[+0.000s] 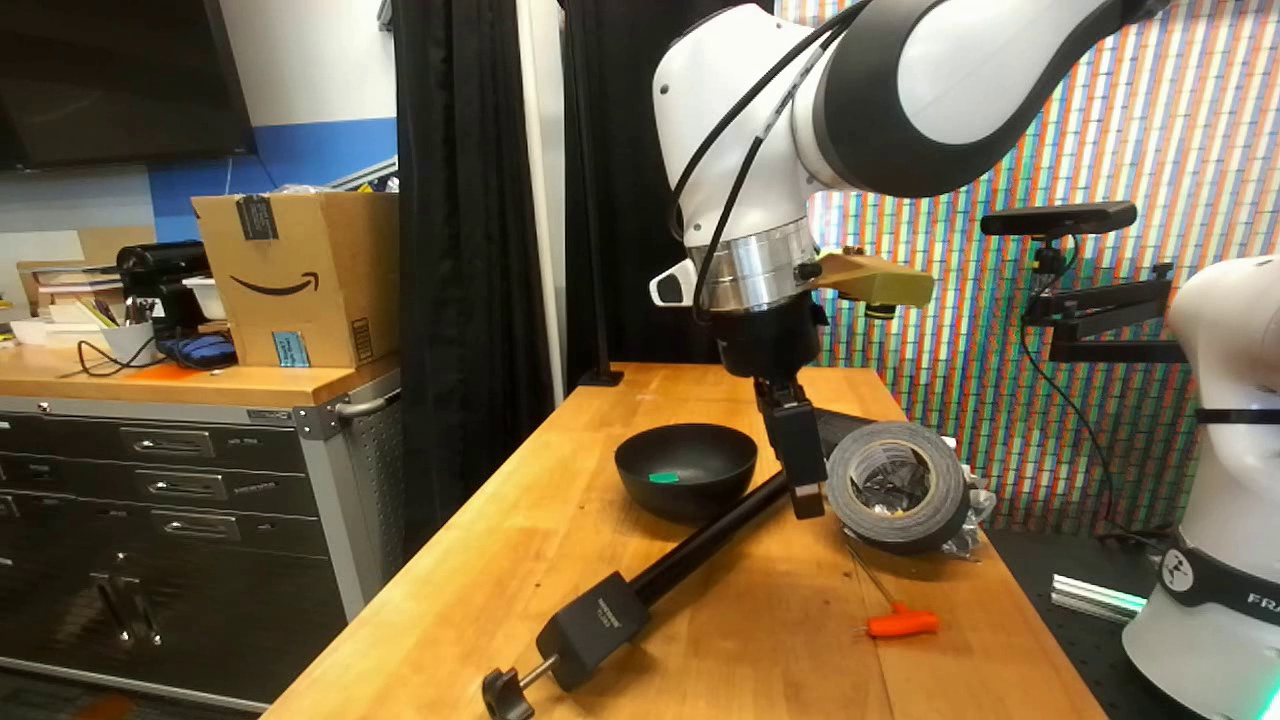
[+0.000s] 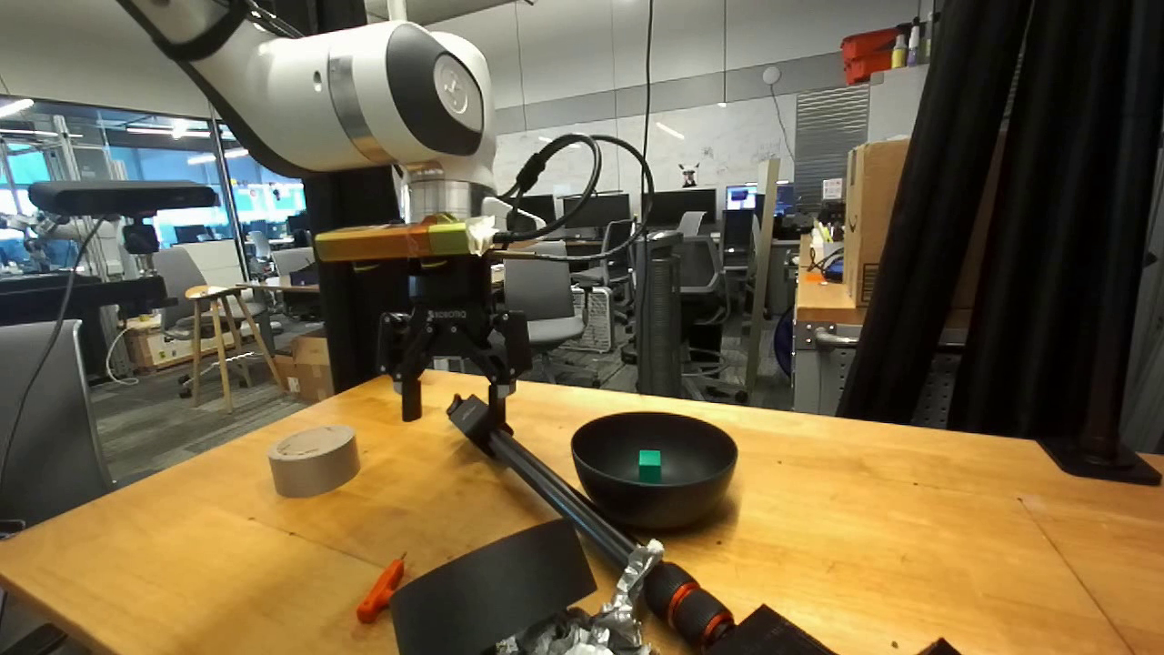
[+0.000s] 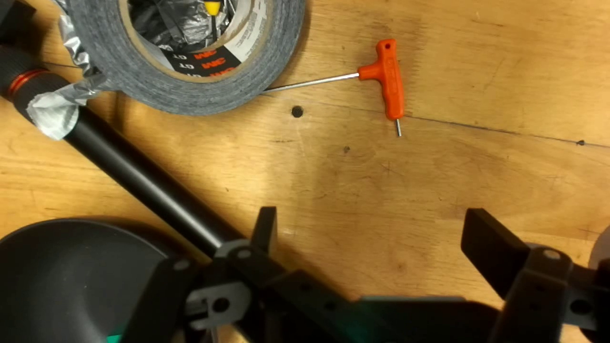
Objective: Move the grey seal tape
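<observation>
While my empty pincer (image 2: 455, 417) hangs spread near the black bowl (image 2: 662, 506), I judge this the approach, next needing alignment above the grey tape (image 3: 193, 98) outside it.

grey tape roll (image 3: 190, 97) cropped by the wrist view's top edge, long end of an orange t-handle hex key (image 3: 391, 78) hidden by it, black bowl (image 3: 62, 278) and green cube (image 3: 113, 338) cropped below

Room: robotics lab within an open-plan office
Panda arm (image 1: 880, 130): above the worktop (image 1: 760, 620)
Second Franka arm (image 1: 1230, 470): lettered "FRA", at the worktop's 3 o'clock in an exterior view
Drawer cabinet (image 1: 190, 560): at 9 o'clock in an exterior view
Monitors (image 2: 677, 211), swivel chairs (image 2: 536, 300), whiteboard (image 2: 705, 150): beyond the worktop's 12 o'clock in an exterior view
</observation>
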